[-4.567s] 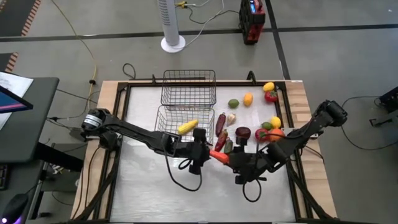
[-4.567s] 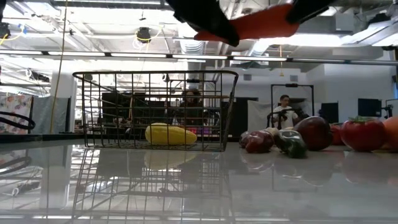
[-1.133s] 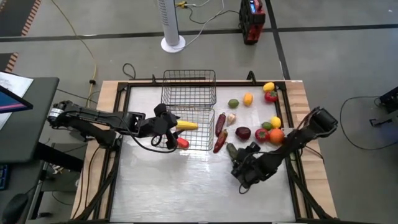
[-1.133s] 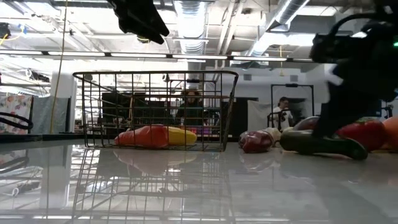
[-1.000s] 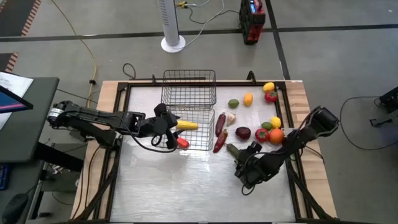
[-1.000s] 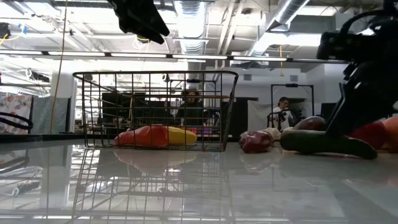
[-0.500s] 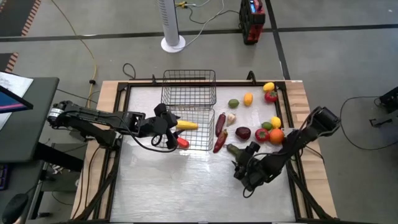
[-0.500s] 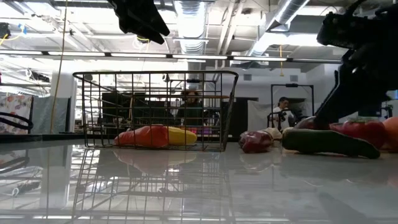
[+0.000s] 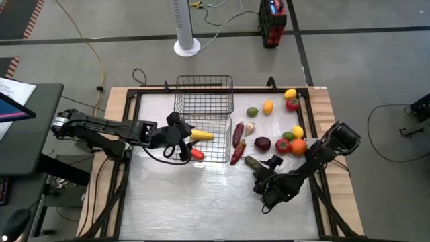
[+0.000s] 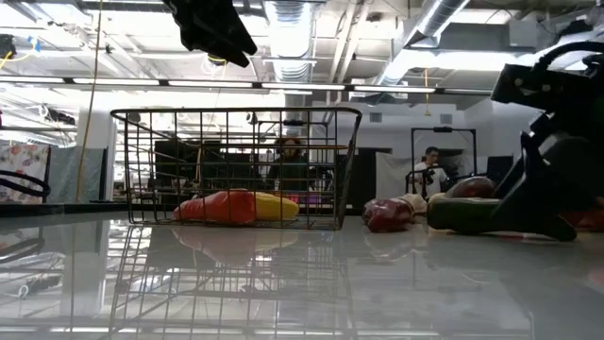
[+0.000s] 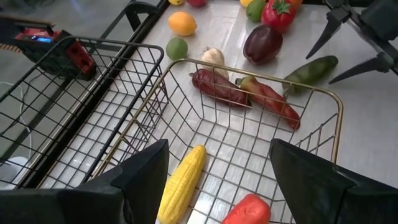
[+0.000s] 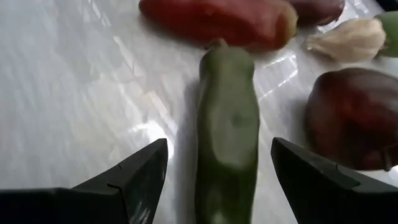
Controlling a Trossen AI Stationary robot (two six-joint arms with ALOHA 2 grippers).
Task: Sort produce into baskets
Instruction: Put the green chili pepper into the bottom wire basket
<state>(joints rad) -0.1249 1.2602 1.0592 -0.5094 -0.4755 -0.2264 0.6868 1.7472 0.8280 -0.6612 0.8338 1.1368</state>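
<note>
Right wrist view: spread fingers (image 12: 130, 180) straddling the green long vegetable (image 12: 227, 134), nothing gripped yet.
Long axis running straight out from the right gripper (image 9: 263, 176) toward the dark red long vegetable (image 12: 217, 22), so lined up for a close across the width (a judgement, that). Lying on the bare table (image 9: 201, 202), well apart from the near basket (image 9: 218, 158) holding yellow corn (image 9: 202, 135) and a red pepper. Over that basket, left gripper (image 9: 180, 134) wide and empty, farther off.
</note>
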